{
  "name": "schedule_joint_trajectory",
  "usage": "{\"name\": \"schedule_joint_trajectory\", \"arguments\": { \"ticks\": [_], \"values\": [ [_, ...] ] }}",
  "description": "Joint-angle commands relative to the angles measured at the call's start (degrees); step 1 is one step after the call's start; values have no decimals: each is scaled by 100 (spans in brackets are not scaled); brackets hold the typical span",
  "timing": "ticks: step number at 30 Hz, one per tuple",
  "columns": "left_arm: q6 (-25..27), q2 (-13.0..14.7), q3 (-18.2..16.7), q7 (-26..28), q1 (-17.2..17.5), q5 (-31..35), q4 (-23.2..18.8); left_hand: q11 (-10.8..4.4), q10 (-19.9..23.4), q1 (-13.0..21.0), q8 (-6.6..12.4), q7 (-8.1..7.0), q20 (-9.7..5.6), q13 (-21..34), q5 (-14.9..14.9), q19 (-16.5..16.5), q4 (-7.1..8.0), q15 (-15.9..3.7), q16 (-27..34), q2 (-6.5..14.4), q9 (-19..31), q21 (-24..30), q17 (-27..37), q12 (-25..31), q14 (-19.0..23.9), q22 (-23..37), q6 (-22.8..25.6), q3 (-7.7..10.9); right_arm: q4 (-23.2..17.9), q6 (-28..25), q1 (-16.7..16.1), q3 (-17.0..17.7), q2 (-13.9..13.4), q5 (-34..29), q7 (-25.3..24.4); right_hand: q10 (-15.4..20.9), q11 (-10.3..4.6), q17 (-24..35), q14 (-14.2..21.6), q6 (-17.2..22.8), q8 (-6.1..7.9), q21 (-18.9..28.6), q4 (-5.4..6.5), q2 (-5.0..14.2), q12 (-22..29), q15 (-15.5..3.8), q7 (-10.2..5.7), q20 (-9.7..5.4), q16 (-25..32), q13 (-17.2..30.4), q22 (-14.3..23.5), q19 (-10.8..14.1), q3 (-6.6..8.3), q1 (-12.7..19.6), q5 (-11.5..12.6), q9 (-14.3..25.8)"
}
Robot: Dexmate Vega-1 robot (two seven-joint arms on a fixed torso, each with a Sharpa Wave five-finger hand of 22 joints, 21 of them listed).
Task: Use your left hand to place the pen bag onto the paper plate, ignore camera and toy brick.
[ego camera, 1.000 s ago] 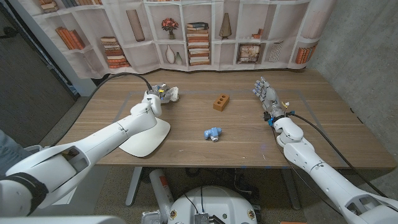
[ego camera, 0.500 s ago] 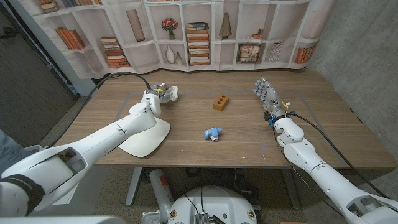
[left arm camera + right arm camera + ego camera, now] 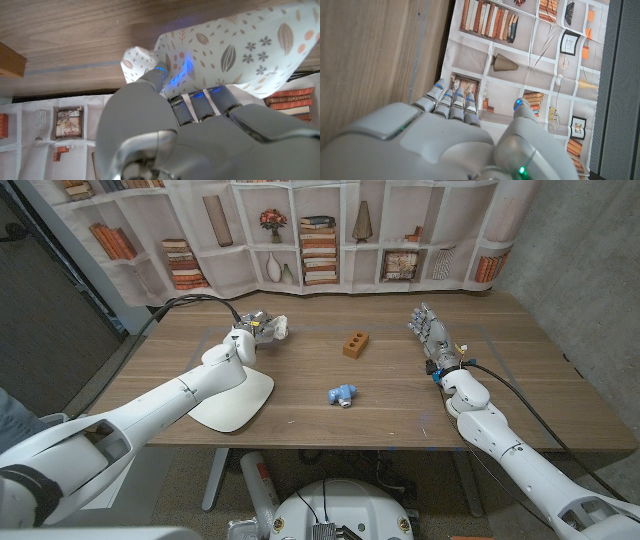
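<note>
Fingers of the left hand [image 3: 250,332] are wrapped around the pen bag [image 3: 275,327], a white pouch printed with leaves and small flowers, at the far left of the bench [image 3: 400,405]. The left wrist view shows the fingers [image 3: 200,102] curled against the patterned cloth [image 3: 235,50], with the wood beyond it; whether the bag touches the bench cannot be told. The paper plate [image 3: 235,402] lies nearer on the left, partly under the left forearm, apart from the bag. A toy brick [image 3: 355,344] sits mid-bench toward the far side, and a small blue camera [image 3: 343,394] lies nearer, just right of the plate. On the right, the right hand [image 3: 428,332] holds nothing, its fingers [image 3: 451,102] stretched out together toward the bookshelf backdrop [image 3: 320,240].
</note>
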Motion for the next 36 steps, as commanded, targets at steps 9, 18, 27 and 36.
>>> {"name": "schedule_joint_trajectory", "arguments": {
  "ticks": [9, 18, 27, 36],
  "values": [
    [-440, 454, -431, 61, 504, -120, -571, -7, 51, -65, -40, -9, -71, 33, -34, -32, 50, -673, -33, -2, 10, 38, 26, -45, 48, 19, 45, -3, -118, 57, -100, 7, 1, -95, -157, 18, 12, 13, 48, 26, -7, -35, -18, 25, -9, 10, 19, -146, 0, 20, 18, 47, 6, 29, -19, 10],
    [-562, 627, -608, 78, 700, -127, -796, -15, 68, -78, -47, -18, -66, 36, -34, -41, 53, -685, -40, -5, 9, 42, 32, -59, 69, 18, 59, -6, -97, 53, -95, -11, 14, -94, -139, 29, 17, 13, 51, 28, -6, -54, -18, 26, -6, 12, 20, -149, 0, 20, 19, 49, 1, 28, -20, 10],
    [-662, 681, -683, 114, 839, -60, -937, -19, 84, -97, -51, -19, -66, 42, -37, -54, 55, -690, -55, -20, 8, 47, 45, -76, 69, 18, 90, -13, -141, 24, -99, 6, -37, -99, -136, 31, 16, 14, 49, 25, -8, -76, -19, 27, -7, 12, 21, -145, -2, 20, 20, 57, -4, 28, -20, 9],
    [-851, 804, -838, 204, 1041, -25, -1099, -21, 100, -104, -55, -33, -63, 45, -37, -60, 52, -707, -60, -28, 7, 53, 54, -89, 86, 18, 109, -14, -169, -5, -102, 32, -68, -94, -160, 33, 28, 14, 50, 28, -7, -97, -20, 29, -7, 15, 21, -146, -3, 20, 21, 64, -8, 27, -20, 9]
  ]
}}
